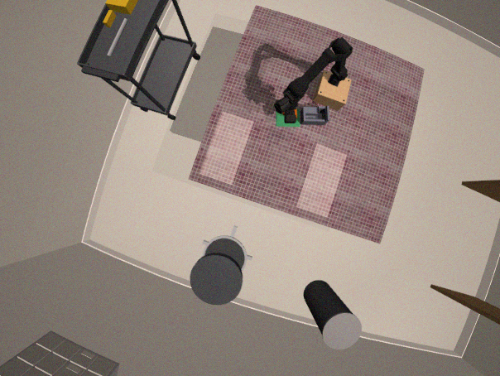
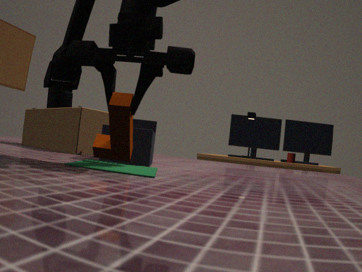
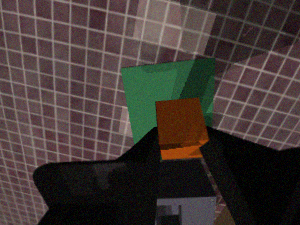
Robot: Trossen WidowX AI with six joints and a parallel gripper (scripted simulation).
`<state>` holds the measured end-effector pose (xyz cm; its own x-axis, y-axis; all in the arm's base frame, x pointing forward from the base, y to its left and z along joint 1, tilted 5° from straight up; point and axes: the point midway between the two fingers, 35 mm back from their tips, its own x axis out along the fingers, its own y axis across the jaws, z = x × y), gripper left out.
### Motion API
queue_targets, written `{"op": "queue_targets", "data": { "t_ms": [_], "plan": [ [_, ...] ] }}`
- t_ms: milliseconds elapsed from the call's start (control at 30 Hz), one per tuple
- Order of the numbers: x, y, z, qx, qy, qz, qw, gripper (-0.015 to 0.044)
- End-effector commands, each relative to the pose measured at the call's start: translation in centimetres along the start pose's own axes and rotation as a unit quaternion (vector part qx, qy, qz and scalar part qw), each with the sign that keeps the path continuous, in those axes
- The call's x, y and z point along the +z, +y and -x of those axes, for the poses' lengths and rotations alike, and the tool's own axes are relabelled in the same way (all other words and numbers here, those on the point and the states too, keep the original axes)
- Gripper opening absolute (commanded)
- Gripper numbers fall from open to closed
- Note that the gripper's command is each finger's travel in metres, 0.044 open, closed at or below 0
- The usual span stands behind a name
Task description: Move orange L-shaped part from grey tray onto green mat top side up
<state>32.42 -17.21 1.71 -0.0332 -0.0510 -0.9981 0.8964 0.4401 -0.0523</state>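
Maroon grid tiling [image 2: 210, 215] runs under everything we work on, with a pair of dark monitors [image 2: 280, 133] on a wooden bench far behind. We have our gripper [image 2: 121, 100] clamped on the upper end of the orange L-shaped part [image 2: 120, 132], which hangs nearly upright with its short foot low, just at or touching the green mat [image 2: 120, 169]; from these views we cannot tell which. In the wrist view the part's [image 3: 181, 128] end face sits between our dark fingers with the mat [image 3: 150, 94] directly beyond. The grey tray [image 1: 315, 115] stands just beside the mat [image 1: 282, 121], its pocket vacated.

We judge we are in the placing step: extraction is done, release is not. Next we need to tip the part over so it lies flat, top side up, wholly on the mat, and only then spread the jaws. Letting go while it stands on end risks it toppling against the tray.
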Motion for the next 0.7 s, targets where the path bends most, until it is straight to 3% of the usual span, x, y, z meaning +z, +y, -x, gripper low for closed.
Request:
{"op": "queue_targets", "data": {
  "t_ms": [0,400,667],
  "plan": [
    [0.03,-0.1,-0.59,-0.002,-0.002,0.001,1.0,0.0],
    [-0.05,-0.04,-0.55,0.0,0.001,0.0,1.0,0.0],
    [-0.05,-0.04,-0.55,0.0,0.001,0.0,1.0,0.021]
  ]
}}
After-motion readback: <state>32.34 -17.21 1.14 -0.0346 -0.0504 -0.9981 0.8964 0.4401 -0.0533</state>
